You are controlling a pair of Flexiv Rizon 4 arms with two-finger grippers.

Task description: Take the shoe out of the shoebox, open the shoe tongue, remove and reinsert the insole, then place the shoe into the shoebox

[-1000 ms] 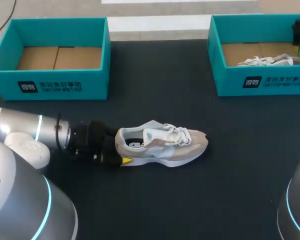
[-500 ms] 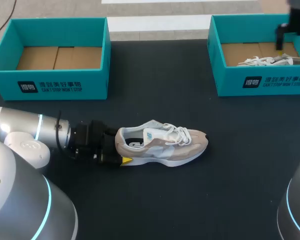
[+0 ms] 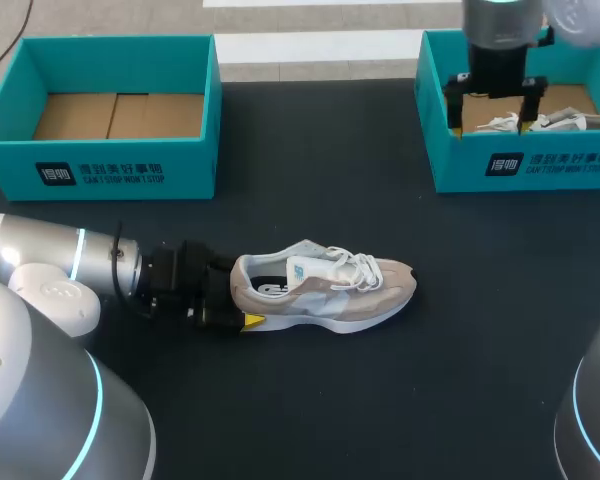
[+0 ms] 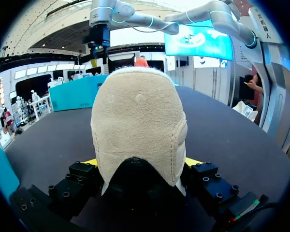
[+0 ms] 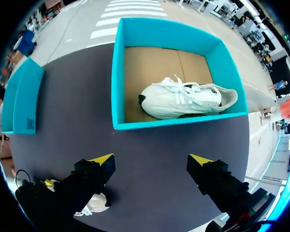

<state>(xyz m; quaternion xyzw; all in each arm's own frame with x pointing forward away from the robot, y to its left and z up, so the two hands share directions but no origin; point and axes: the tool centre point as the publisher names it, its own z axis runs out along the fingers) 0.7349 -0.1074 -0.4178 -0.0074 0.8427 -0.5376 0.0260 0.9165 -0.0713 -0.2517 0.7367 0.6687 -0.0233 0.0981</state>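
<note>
Black cloth covers the counter [image 3: 380,200], and on it are two arms, two teal boxes and two shoes.

One arm comes in from each side. The left arm [image 3: 60,265] lies low across the near left of the counter. The right arm [image 3: 495,30] hangs over the far right corner.

The left box [image 3: 110,160] stands at the far left, its brown cardboard floor showing. The right box [image 3: 540,165] stands at the far right and holds the white shoe [image 3: 555,122]. That shoe lies with its long axis along the box's front wall; which end is the toe I cannot tell.

The beige shoe [image 3: 330,290] is out of both boxes. It stands on its sole near the middle of the counter, well apart from each box. Its long axis runs left to right, with the toe pointing right and the heel toward the left arm.

The left jaws pinch that heel from both sides, a yellow tip [image 4: 191,162] against each flank. The right jaws are spread wide with nothing between them, and the right box lies ahead of their tips [image 5: 102,159].

A second ago the right arm showed only at the view's right edge. It has since swung in, and its jaws now hang over the right box's front wall. The left arm and the beige shoe have stayed put.
</note>
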